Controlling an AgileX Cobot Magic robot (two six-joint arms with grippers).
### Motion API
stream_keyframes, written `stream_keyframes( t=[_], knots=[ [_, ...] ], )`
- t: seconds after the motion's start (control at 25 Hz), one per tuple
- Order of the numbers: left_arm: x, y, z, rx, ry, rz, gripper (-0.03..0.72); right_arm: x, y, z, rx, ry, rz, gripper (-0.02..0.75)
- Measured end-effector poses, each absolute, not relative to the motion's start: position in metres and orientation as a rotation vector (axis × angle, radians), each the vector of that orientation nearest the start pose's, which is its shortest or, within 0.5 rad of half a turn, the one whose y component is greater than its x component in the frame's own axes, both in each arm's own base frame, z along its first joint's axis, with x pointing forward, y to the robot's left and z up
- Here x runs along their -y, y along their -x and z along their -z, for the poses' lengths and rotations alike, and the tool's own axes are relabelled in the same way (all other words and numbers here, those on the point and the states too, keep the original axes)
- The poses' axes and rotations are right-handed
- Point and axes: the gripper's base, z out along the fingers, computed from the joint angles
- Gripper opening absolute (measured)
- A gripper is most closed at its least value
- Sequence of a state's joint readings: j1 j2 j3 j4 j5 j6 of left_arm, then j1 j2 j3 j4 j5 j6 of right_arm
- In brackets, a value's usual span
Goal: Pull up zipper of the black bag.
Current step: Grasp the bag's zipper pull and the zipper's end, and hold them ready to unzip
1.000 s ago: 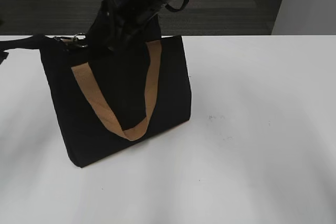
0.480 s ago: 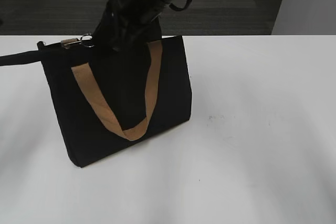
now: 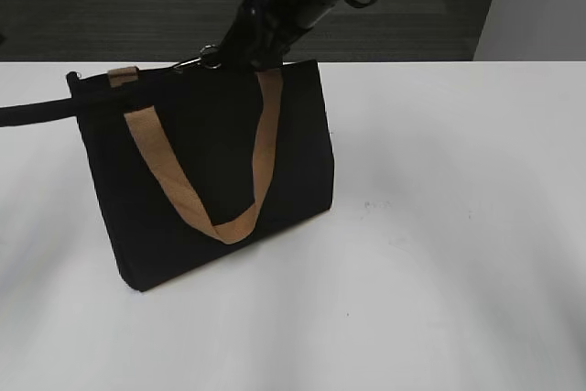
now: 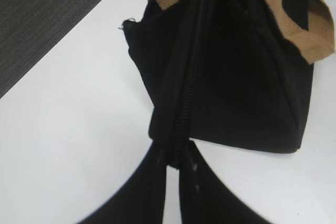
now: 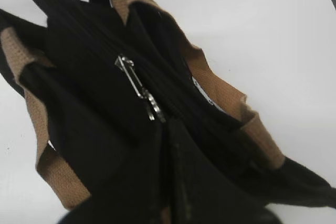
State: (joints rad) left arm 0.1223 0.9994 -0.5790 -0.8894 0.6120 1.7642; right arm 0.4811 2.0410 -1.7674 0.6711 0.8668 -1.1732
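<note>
Black bag: we see the black bag standing upright on the white table, left of centre, one tan handle hanging down its front.
Contents: we cannot see inside; the zip line looks closed at the left end.
Zipper: the zipper pull sits on the top edge, near the middle.
Right pincer: the right pincer is closed on the zipper pull's end.
Left pincer: the left pincer pinches the bag's end at the zip line.
</note>
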Motion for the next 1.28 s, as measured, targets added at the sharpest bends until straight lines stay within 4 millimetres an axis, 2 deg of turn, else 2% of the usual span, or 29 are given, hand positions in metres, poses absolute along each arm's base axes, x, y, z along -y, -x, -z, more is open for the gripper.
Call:
stream_keyframes(
  t=[0.2, 0.6, 1.28],
  knots=[
    [0.017, -0.187, -0.264, -1.933, -1.133, -0.068, 0.031, -0.24, -0.395, -0.268, -1.914, 1.484, -0.51, -0.001],
    [0.017, -0.187, -0.264, -1.94, -1.126, -0.066, 0.031, -0.197, -0.417, -0.267, -1.985, 1.38, -0.468, -0.001],
    [0.016, -0.187, -0.264, -1.939, -1.121, -0.075, 0.031, -0.194, -0.418, -0.266, -2.001, 1.383, -0.447, -0.001]
  ],
)
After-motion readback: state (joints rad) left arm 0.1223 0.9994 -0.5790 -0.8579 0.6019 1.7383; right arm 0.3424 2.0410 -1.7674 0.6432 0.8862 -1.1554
